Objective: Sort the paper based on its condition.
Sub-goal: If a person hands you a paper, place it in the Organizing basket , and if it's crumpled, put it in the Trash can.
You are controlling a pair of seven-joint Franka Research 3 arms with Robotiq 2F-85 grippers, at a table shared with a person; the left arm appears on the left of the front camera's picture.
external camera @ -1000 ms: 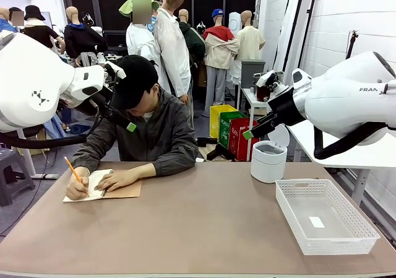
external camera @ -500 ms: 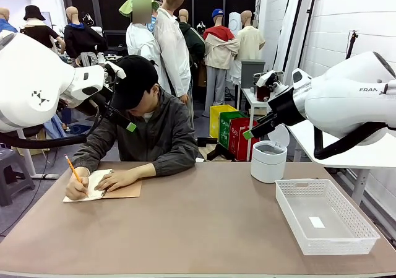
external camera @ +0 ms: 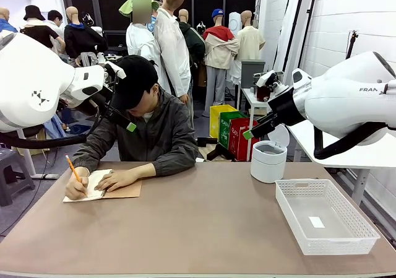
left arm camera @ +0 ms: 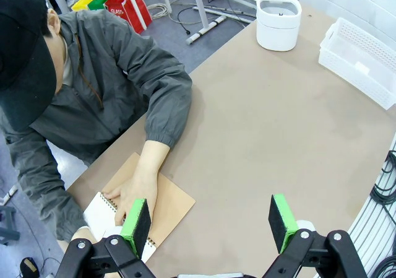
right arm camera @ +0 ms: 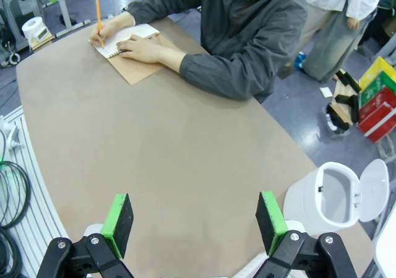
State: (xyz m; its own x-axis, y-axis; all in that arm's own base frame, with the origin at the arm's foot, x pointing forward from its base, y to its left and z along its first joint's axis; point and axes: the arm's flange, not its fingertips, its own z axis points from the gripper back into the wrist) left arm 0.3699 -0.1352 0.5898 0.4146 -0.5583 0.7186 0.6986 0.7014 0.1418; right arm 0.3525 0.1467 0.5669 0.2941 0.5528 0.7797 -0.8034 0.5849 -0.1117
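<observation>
While a hand (external camera: 75, 191) writes in the notebook (external camera: 127, 191), left fingers (left arm camera: 137, 225) spread above.

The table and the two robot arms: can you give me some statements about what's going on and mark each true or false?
The person writes in the notebook with a pencil. True.
The white basket is full of sheets. False: no sheets lie in it.
The round white bin has its lid open. True.
The right gripper holds a sheet. False: it is open and empty.
The left gripper is open. True.
</observation>
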